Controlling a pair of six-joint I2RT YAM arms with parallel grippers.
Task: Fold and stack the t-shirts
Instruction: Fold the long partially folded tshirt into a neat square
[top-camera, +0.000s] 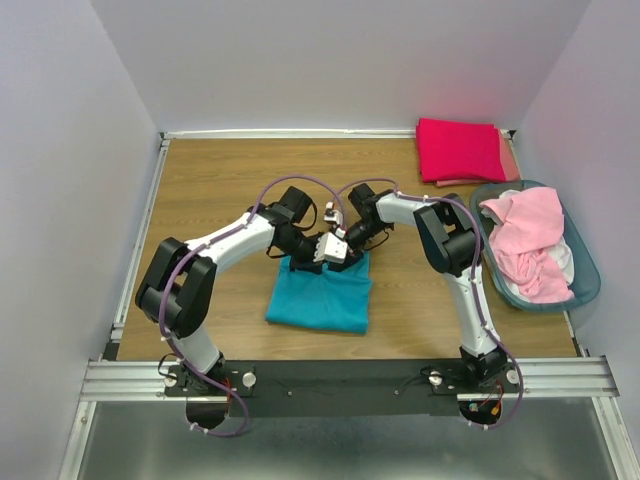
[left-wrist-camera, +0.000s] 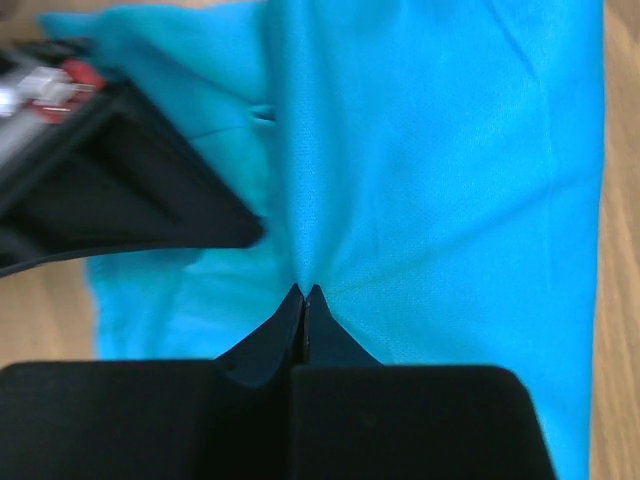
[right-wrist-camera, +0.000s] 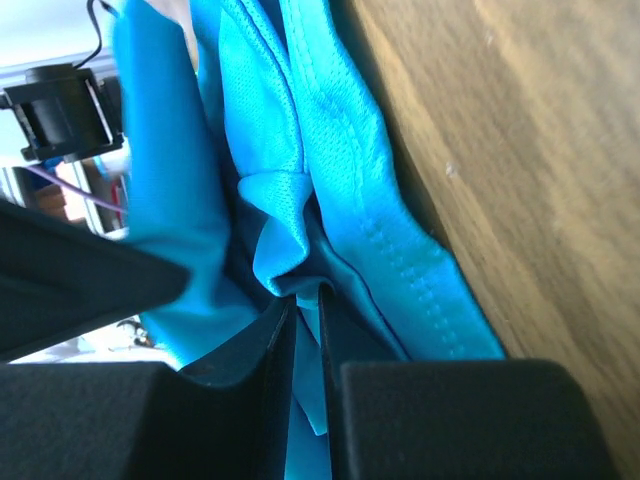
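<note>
A teal t-shirt (top-camera: 320, 297) lies partly folded on the table in front of the arms. My left gripper (top-camera: 322, 252) is shut on a pinch of its cloth (left-wrist-camera: 400, 170) at the far edge; the jaws meet tip to tip (left-wrist-camera: 305, 292). My right gripper (top-camera: 345, 243) is right beside it, shut on a fold of the same shirt (right-wrist-camera: 330, 170) with cloth between the fingers (right-wrist-camera: 305, 300). A folded crimson-pink t-shirt (top-camera: 459, 149) lies on a salmon one (top-camera: 510, 160) at the back right. Light pink shirts (top-camera: 528, 240) are heaped in the basket.
A blue-tinted plastic basket (top-camera: 588, 285) stands at the right edge of the wooden table (top-camera: 220, 180). White walls close the back and sides. A metal rail (top-camera: 350, 380) runs along the near edge under the arm bases.
</note>
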